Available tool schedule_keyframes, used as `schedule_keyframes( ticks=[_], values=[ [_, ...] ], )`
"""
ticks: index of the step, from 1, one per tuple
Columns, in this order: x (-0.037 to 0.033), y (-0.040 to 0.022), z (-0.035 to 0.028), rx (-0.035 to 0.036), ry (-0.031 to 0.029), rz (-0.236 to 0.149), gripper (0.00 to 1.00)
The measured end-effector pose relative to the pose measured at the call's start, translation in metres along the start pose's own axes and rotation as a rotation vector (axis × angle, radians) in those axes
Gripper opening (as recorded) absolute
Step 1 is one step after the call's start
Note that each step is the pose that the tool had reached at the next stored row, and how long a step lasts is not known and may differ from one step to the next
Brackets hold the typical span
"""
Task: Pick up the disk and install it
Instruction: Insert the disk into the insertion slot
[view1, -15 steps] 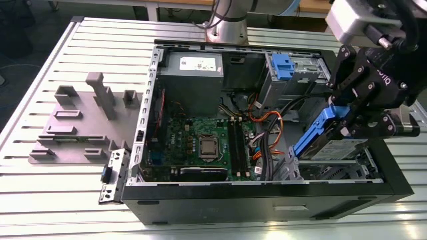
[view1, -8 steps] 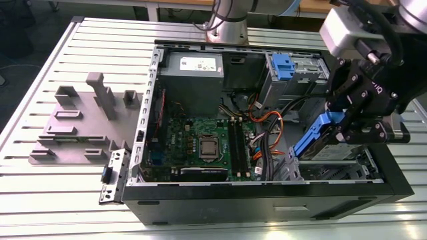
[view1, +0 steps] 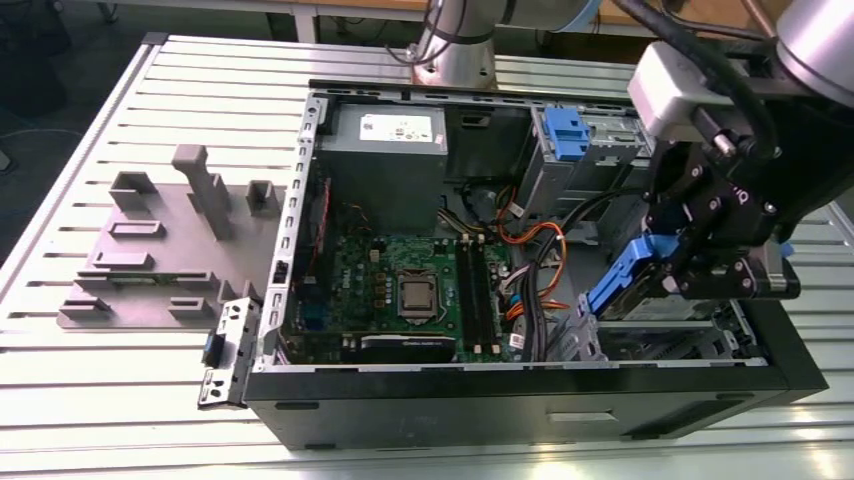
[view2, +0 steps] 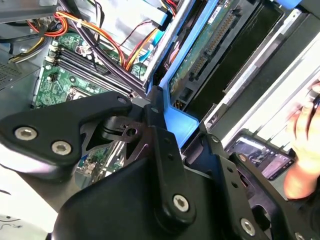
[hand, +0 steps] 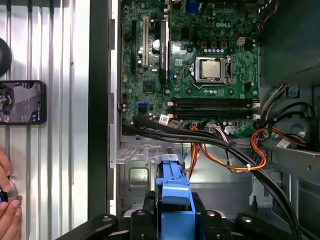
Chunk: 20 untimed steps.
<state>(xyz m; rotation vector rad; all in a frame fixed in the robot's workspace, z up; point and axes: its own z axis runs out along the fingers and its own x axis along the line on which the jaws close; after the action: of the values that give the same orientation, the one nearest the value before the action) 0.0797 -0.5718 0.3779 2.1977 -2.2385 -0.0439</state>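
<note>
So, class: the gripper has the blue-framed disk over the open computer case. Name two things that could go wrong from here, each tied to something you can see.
1. The orange and black cables run close beside the disk held in the gripper; they could snag or get pinched as it goes in.
2. A hand rests on the table beside the case, next to a phone; the arm might strike it.

Glossy blue plastic frames the disk, against the matt black metal gripper and ribbed metal table.
</note>
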Motion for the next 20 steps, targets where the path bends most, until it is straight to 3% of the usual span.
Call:
schedule_keyframes(
  ticks=[5,9,10,11,14,16,18,20],
  values=[
    [0.0005,-0.0002,0.0075,0.0012,-0.0001,0.0,0.36],
    [0.0006,-0.0002,0.0079,0.0018,0.0002,0.0,0.38],
    [0.0006,-0.0002,0.0081,0.0018,0.0,0.0,0.44],
    [0.0005,-0.0002,0.0087,0.0019,-0.0003,0.0,0.44],
    [0.0006,-0.0014,0.0136,0.0018,-0.0001,0.0,0.44],
    [0.0007,-0.0022,0.0172,0.0018,-0.0001,0.0,0.42],
    [0.0007,-0.0029,0.0209,0.0018,-0.0001,0.0,0.3],
    [0.0008,-0.0033,0.0245,0.0018,0.0,0.0,0.24]
  ],
)
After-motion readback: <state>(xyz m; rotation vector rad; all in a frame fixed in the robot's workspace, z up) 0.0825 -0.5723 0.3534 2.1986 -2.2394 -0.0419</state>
